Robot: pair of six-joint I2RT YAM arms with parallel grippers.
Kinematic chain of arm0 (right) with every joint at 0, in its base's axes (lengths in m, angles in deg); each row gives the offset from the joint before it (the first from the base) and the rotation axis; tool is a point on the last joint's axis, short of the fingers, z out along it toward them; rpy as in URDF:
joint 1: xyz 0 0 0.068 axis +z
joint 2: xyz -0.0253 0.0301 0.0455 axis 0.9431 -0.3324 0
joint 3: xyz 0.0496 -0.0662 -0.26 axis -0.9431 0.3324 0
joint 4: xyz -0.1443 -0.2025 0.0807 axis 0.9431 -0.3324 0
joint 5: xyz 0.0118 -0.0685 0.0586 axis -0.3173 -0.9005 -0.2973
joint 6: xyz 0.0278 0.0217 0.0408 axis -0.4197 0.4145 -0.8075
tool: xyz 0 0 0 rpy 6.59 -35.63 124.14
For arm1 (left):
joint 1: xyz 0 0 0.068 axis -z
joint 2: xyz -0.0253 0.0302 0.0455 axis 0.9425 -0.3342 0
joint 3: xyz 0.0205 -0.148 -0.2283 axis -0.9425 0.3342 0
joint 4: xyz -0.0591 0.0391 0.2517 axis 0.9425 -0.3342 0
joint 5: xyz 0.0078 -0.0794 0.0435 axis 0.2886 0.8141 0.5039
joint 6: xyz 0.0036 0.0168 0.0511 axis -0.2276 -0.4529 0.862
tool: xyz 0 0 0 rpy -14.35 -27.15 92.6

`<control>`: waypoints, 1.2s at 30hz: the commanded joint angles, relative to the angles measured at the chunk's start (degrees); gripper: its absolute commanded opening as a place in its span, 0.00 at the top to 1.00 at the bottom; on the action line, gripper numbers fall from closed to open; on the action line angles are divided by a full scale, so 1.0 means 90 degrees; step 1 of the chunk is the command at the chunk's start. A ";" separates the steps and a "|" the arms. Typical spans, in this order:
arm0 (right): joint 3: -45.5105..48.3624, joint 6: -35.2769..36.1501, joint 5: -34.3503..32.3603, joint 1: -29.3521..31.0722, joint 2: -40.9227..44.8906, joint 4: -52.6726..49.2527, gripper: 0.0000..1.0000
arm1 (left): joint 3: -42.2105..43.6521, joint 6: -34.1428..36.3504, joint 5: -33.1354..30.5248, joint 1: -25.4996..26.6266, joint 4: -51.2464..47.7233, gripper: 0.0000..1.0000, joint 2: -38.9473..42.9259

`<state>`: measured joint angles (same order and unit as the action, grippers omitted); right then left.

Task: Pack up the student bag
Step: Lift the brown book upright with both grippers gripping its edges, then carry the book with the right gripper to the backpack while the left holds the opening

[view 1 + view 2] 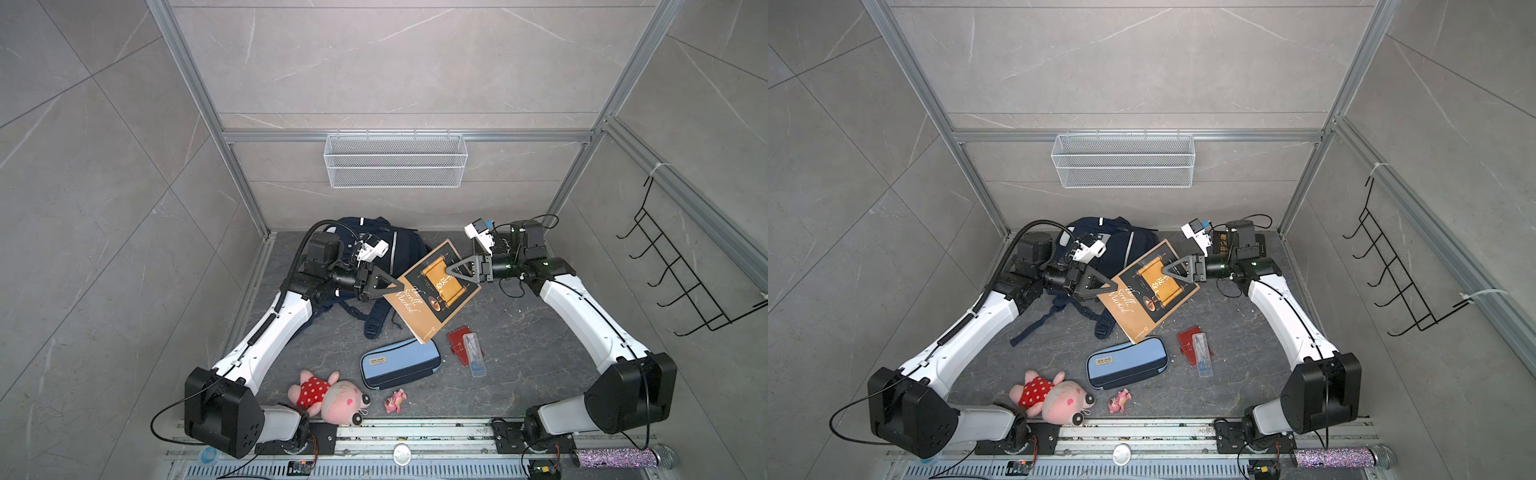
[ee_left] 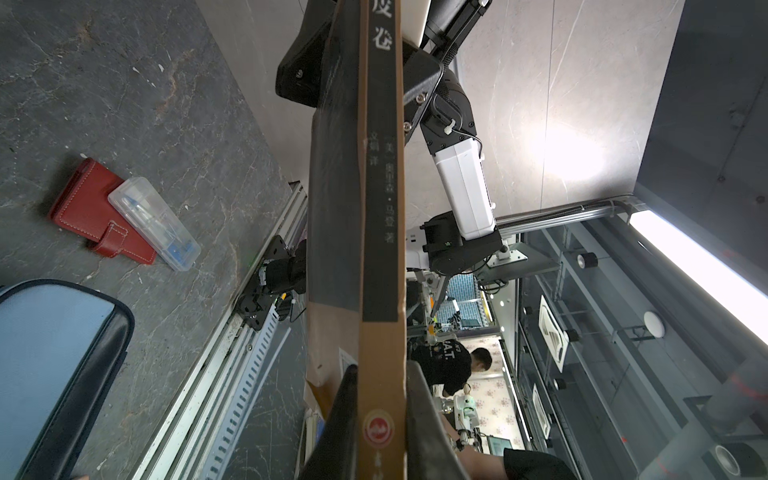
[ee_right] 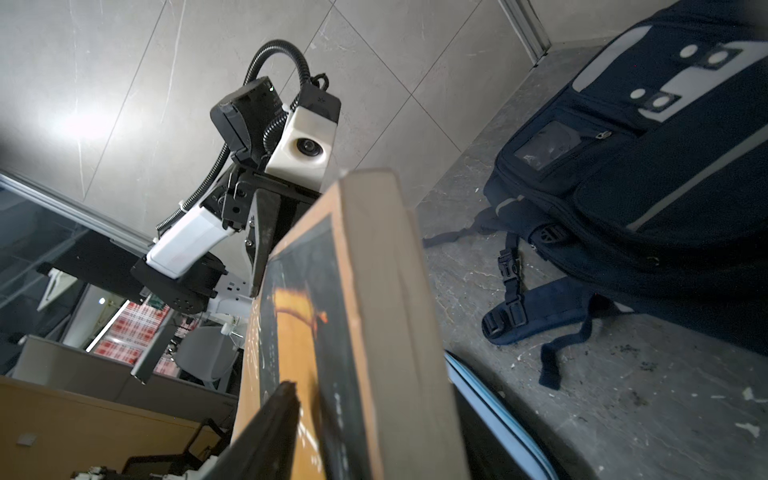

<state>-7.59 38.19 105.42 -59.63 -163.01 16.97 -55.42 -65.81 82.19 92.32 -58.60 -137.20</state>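
The student bag [image 1: 395, 245] [image 1: 1125, 245] lies at the back of the floor, a navy backpack with its straps spread towards the front; the right wrist view shows it too [image 3: 665, 166]. A brown-and-black book [image 1: 432, 291] [image 1: 1148, 291] hangs tilted in the air in front of it. My left gripper [image 1: 401, 286] [image 1: 1115, 286] [image 2: 382, 368] is shut on the book's spine [image 2: 380, 208]. My right gripper [image 1: 449, 270] [image 1: 1165, 272] [image 3: 365, 415] straddles the opposite edge of the book [image 3: 374, 291]. One finger [image 3: 286, 399] stands over the cover, the other is hidden behind the book.
On the floor in front lie a light-blue pencil case [image 1: 399, 363], a red wallet [image 1: 456, 337] under a clear plastic box [image 1: 473, 353], a pink plush toy [image 1: 328, 395] and a small pink figure [image 1: 395, 401]. A wire basket [image 1: 395, 160] hangs on the back wall, a black hook rack [image 1: 681, 278] on the right.
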 commanded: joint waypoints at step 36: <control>0.0468 -0.1449 -0.7109 -0.0891 0.1392 -0.0679 1.00 | -0.8686 0.2982 -0.8928 0.1000 -0.5844 0.34 -0.6992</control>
<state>-2.08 28.03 46.71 -67.89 -152.06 10.91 -126.96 -39.91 11.61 101.50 -105.15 -195.67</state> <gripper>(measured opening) 0.168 0.665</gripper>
